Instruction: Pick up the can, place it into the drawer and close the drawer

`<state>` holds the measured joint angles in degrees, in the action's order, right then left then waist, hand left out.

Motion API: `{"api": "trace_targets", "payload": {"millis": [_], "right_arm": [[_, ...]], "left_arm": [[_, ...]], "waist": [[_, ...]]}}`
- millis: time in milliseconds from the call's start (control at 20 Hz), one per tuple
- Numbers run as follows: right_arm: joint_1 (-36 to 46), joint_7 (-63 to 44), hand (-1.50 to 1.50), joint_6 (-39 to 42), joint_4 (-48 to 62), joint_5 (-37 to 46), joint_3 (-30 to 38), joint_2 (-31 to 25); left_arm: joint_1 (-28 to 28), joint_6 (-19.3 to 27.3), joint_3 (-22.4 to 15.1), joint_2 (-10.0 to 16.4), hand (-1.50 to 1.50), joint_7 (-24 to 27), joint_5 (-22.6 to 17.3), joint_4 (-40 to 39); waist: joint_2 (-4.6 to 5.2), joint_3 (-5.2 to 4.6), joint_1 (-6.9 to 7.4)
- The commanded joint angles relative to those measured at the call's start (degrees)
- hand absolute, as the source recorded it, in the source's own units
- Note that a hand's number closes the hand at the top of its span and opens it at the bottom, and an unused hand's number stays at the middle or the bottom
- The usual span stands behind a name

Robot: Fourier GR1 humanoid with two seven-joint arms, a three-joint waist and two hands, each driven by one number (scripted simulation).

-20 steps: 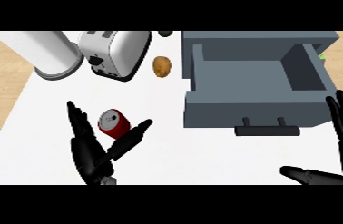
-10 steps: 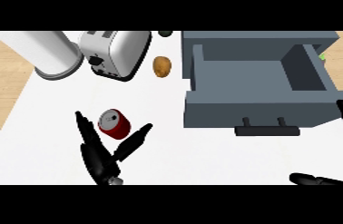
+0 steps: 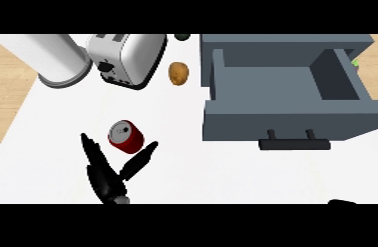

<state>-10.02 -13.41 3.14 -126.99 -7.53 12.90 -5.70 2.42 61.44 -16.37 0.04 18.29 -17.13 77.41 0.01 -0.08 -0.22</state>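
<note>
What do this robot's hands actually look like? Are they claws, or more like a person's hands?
More like a person's hands. The left hand is black all over, with long, slim, tapering fingers and a separate thumb branching from a narrow palm. No cables or markings show. Of the right hand, only a small black sliver shows at the lower right edge.

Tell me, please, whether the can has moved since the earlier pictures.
No. The can lies where it lay before, straight below the toaster and about level with the drawer handle. The left hand flanks it.
</note>
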Motion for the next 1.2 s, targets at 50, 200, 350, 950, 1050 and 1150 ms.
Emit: {"api": "trace_targets", "payload": {"millis": [50,200,350,950,1050,1150], "right_arm": [[-0.8,-0.1,-1.50,2.3,-0.6,-3.0,2.8,-1.3],[-0.6,3.9,-1.50,1.2,1.9,1.7,1.0,1.5],[-0.3,-2.5,-1.50,1.8,-1.7,-1.6,2.6,-0.4],[2.9,-0.4,-1.50,2.2,1.6,2.7,2.2,0.9],[0.2,-0.6,-1.50,3.1,-1.5,1.5,2.2,1.9],[2.5,-5.0,-1.50,0.9,-2.8,2.3,1.5,1.5]], "left_arm": [[-0.4,-6.8,4.1,0.0,-1.50,15.0,-13.3,-9.6],[-7.0,-6.3,6.3,0.0,-1.50,14.9,-16.1,-14.4],[-7.3,-11.0,9.9,0.0,-1.50,20.6,-19.5,-20.5],[-15.2,-21.3,15.5,0.1,-1.50,26.4,-20.3,-36.5],[-16.9,-19.1,12.1,0.0,-1.50,26.2,-21.7,-34.6],[-19.1,-17.7,11.0,0.1,-1.50,20.3,-18.5,-32.7]], "waist": [[0.00,-0.01,-0.12],[0.02,0.05,-0.06],[0.02,0.03,-0.15],[0.04,0.06,-0.03],[0.01,0.06,-0.18],[0.00,0.07,-0.06]]}}
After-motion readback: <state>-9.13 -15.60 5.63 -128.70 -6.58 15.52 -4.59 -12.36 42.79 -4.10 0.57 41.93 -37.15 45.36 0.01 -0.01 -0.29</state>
